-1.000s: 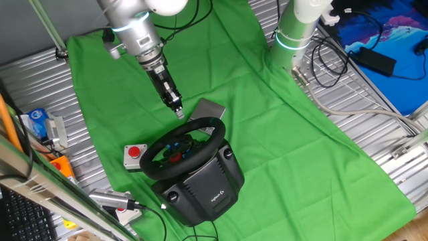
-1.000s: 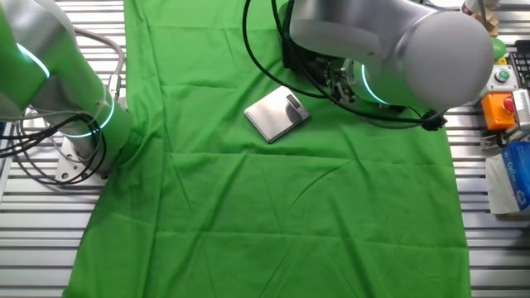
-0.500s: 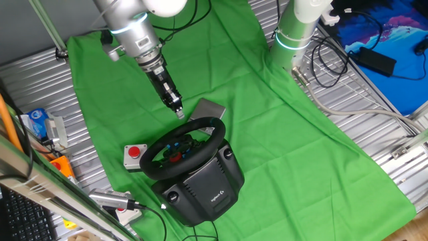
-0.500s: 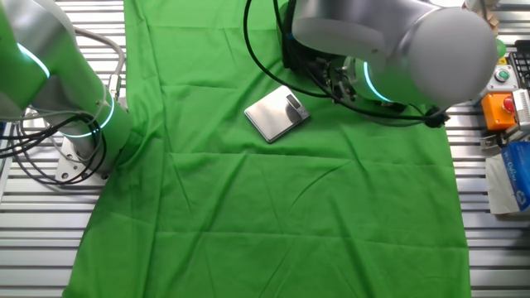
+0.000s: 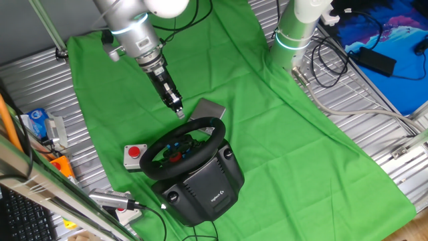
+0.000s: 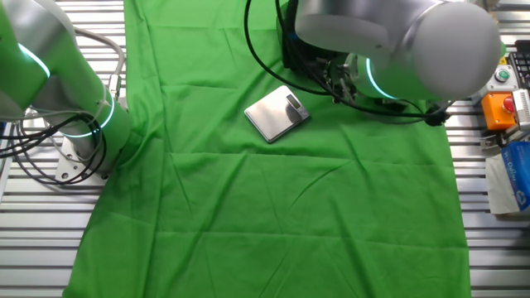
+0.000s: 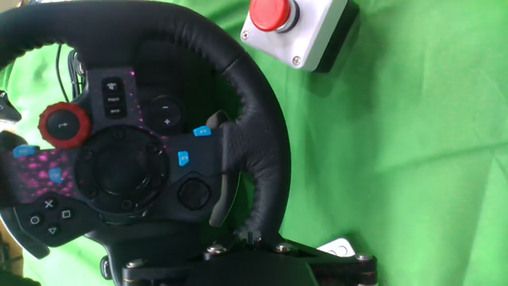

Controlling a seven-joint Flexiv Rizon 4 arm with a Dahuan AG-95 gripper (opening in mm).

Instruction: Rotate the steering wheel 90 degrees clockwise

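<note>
The steering wheel is a black rim with red and blue buttons on its hub, tilted on a bulky black base at the front of the green cloth. My gripper points down at the far upper edge of the rim, its thin fingers together with nothing seen between them. In the hand view the rim and hub fill the left side, and my gripper sits at the bottom edge just past the rim. In the other fixed view my arm hides most of the wheel and gripper.
A small grey box with a red round button lies left of the wheel, and at the upper right in the hand view. A silver flat plate lies behind the wheel. A second arm's base stands at the back right.
My arm has shifted very slightly; the gripper tip stays at the rim's far edge. The wheel has not visibly turned.
</note>
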